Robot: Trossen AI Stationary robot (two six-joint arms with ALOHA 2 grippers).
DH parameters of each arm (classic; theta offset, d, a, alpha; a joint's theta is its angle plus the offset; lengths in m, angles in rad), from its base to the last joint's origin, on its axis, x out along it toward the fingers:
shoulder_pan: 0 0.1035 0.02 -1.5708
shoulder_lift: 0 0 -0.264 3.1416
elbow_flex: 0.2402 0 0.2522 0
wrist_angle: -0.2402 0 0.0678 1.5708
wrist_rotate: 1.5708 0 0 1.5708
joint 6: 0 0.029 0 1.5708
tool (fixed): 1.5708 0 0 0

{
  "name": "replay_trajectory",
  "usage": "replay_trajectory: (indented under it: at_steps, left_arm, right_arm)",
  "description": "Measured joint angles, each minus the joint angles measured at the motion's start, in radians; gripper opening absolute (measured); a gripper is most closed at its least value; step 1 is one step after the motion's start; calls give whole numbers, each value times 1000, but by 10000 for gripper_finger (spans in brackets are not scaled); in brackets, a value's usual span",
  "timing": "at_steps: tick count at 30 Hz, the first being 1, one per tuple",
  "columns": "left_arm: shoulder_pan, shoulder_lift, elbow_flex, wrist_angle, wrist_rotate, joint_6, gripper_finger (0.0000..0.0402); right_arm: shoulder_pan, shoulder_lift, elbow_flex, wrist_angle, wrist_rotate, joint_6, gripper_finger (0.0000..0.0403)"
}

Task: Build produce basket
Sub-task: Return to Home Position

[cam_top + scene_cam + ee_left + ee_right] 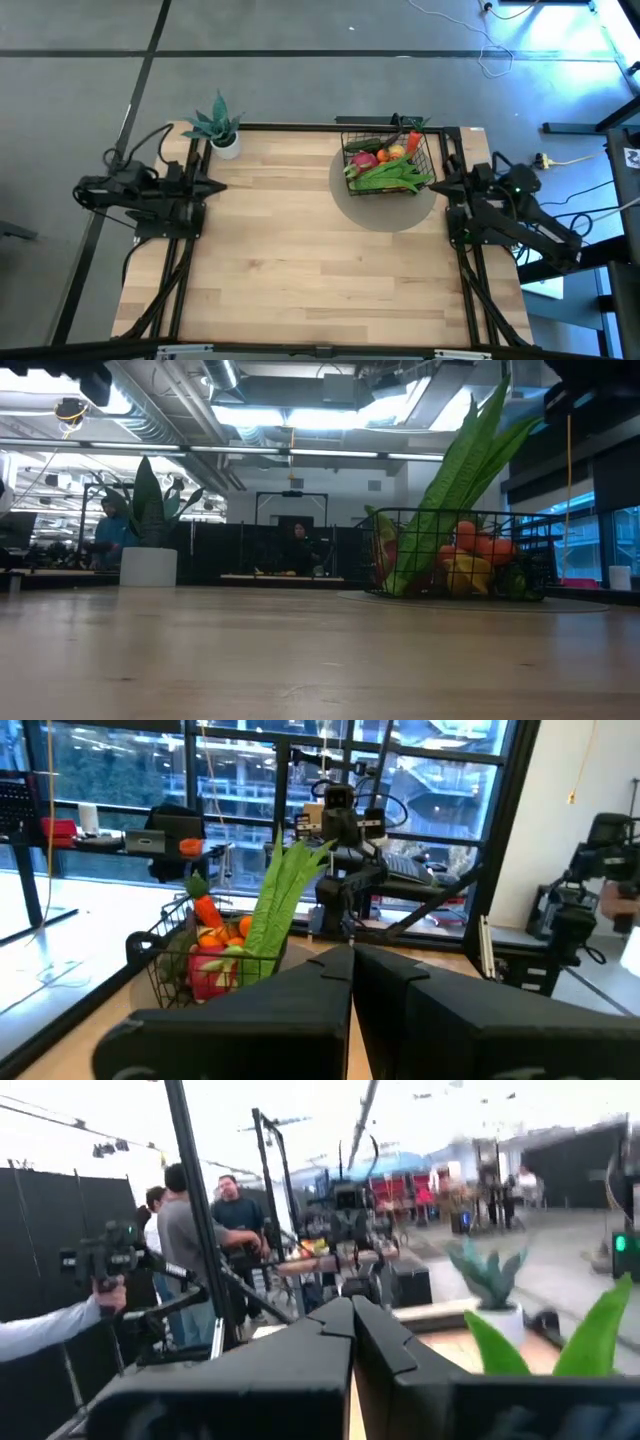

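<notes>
While executing the return-to-home step, confirm basket point(347, 150) at 1 o'clock on surface point(300, 260), loaded with produce point(392, 172). Check left claw point(218, 186) at 9 o'clock and right claw point(437, 184) at 3 o'clock, just beside basket: both fully closed, gripping nothing. Judge task near complete; next, hold arms parked, no further pick needed.

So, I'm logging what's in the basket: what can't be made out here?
High view: produce beneath the corn, too small to name.
Low view: whatever lies behind the corn leaves in the basket.
Left wrist view: basket's bottom, cut off by that arm's fingers.
Right wrist view: basket out of frame; two blurred green leaf tips.
</notes>
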Motion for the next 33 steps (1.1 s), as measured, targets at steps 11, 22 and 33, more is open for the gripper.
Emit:
replay_trajectory:
  at_steps: [11, 22, 33]
  left_arm:
    - [0, -1, -80, 56, 17, -2, 0]
    - [0, -1, -149, 107, 66, -4, 0]
    - [0, -1, -160, 112, 137, 14, 0]
  right_arm:
    - [0, 0, -174, 175, -108, 55, 0]
    - [3, 0, -308, 374, -220, 53, 0]
    - [138, 0, -313, 340, -263, -15, 0]
